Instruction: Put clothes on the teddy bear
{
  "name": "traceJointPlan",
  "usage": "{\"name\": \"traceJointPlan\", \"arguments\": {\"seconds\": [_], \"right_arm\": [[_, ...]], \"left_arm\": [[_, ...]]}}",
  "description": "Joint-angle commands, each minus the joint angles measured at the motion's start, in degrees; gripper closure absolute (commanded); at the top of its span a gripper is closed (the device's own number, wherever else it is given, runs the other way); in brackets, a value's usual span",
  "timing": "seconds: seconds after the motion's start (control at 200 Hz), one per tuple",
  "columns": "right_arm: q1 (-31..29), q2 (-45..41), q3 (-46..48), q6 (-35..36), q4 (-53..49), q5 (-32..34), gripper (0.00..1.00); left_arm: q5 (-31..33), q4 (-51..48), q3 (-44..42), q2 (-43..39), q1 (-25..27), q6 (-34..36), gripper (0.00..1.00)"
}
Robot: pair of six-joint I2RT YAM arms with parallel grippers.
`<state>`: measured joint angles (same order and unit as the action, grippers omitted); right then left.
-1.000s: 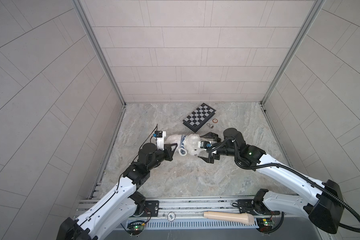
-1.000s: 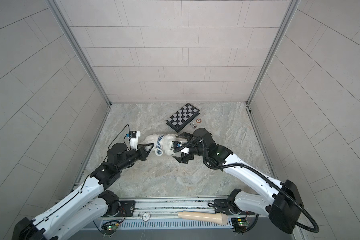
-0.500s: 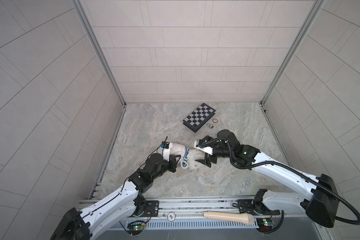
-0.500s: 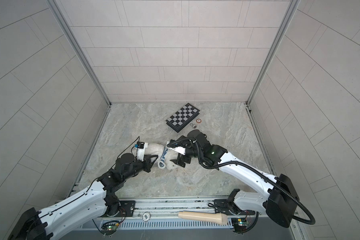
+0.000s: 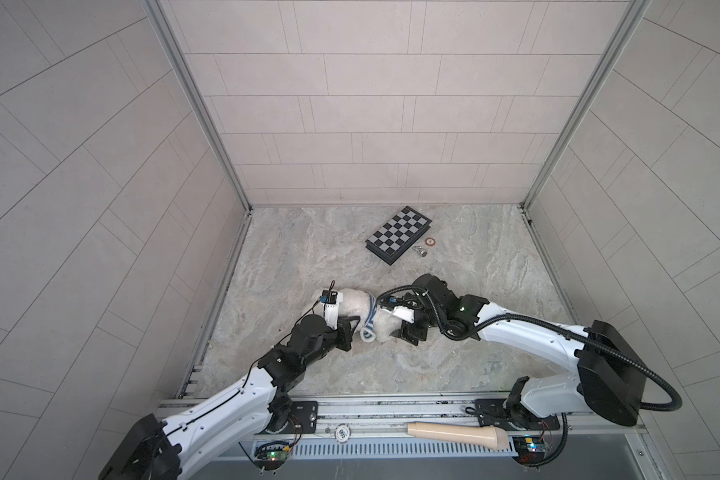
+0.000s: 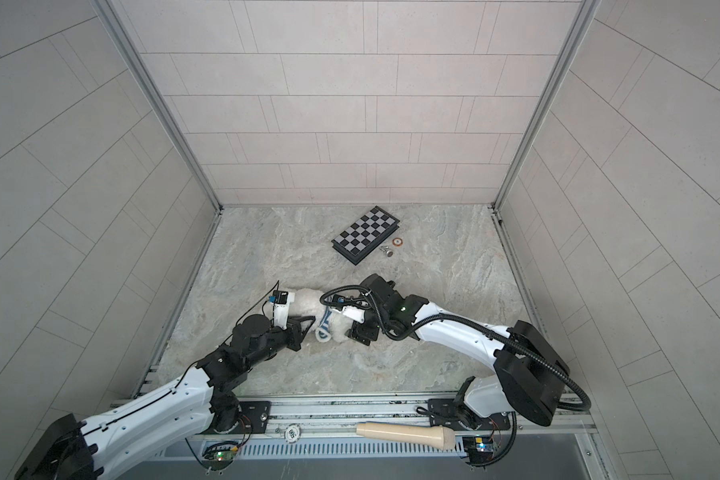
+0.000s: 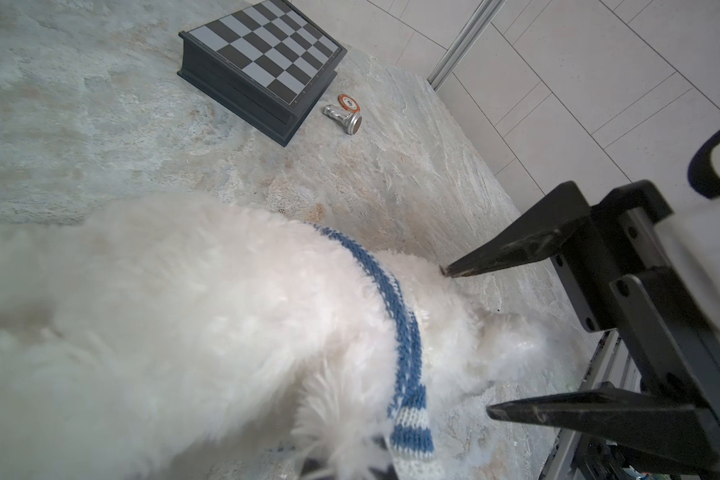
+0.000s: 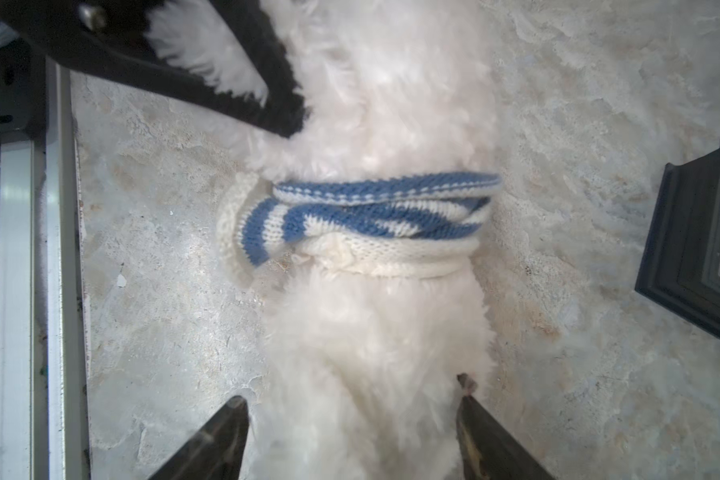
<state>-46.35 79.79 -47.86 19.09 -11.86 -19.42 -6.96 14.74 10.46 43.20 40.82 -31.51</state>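
On floor (image 5: 308, 257), one teddy bear (image 5: 358, 303), one chessboard (image 5: 398, 228)

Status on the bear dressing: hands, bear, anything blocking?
Left hand shut on teddy bear fur. Right hand open, straddling it. Striped shirt bunched in a band around it. Chessboard apart, nothing blocking.

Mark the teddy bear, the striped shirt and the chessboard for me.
teddy bear (image 8: 375, 353): right wrist view, white fur beside the shirt.
striped shirt (image 8: 371, 216): right wrist view, bunched blue-and-white knit.
chessboard (image 7: 267, 50): left wrist view, checkered top face.
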Motion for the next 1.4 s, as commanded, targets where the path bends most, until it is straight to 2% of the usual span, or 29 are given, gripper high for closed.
{"name": "traceJointPlan", "arguments": {"seconds": [0.0, 0.24, 0.401, 0.461, 0.566, 0.666, 0.761, 0.891, 1.001, 1.106, 1.192, 1.277, 1.397], "right_arm": [[-0.15, 1.25, -0.20, -0.12, 3.04, 0.98, 0.24], [-0.15, 3.53, -0.41, 0.46, 3.11, 0.07, 0.39], [-0.47, 4.67, 0.32, 0.42, 4.92, -0.47, 0.59], [-0.89, 4.85, 0.00, 1.08, 4.38, -0.03, 0.71], [-1.37, 3.65, 0.15, 1.83, 4.63, 3.16, 1.00], [-1.47, 0.51, 2.82, 3.82, 9.12, 9.45, 1.00], [-1.53, -3.54, 7.01, 6.46, 18.70, 14.32, 1.00], [-1.86, -7.02, 10.32, 15.18, 27.89, 18.82, 1.00], [-2.56, -7.61, 12.07, 24.98, 34.76, 22.53, 1.00], [-3.76, -6.30, 15.34, 32.40, 40.85, 26.86, 1.00], [-4.32, -4.79, 16.41, 36.29, 46.02, 28.69, 1.00], [-4.68, -2.57, 16.05, 38.85, 48.52, 30.29, 1.00], [-5.63, 0.31, 15.81, 40.47, 52.11, 31.33, 1.00]], "left_arm": [[0.90, 0.52, -1.03, -1.42, 0.14, -0.81, 1.00], [1.34, 0.09, -1.45, -1.91, 0.18, -0.94, 1.00], [1.07, 1.48, -1.32, -0.63, 0.14, -1.58, 1.00], [0.81, 1.35, -1.30, -0.40, 0.14, -2.05, 1.00], [0.51, 0.26, -1.19, -0.89, 0.14, -2.87, 1.00], [0.46, -1.14, -1.20, -2.35, 0.16, -3.45, 0.89], [0.46, -1.93, -1.17, -3.63, 0.10, -4.04, 0.81], [-1.28, -4.68, 0.78, -5.14, 0.10, -5.60, 0.71], [-3.40, -8.32, 3.71, -10.20, -0.78, -8.77, 0.62], [-5.74, -16.13, 9.23, -13.21, -2.85, -9.40, 0.54], [-7.03, -21.98, 13.67, -12.81, -4.14, -8.86, 0.52], [-8.60, -22.74, 16.56, -9.95, -4.34, -9.14, 0.52], [-11.64, -18.24, 19.13, -1.38, -4.34, -11.07, 0.64]]}}
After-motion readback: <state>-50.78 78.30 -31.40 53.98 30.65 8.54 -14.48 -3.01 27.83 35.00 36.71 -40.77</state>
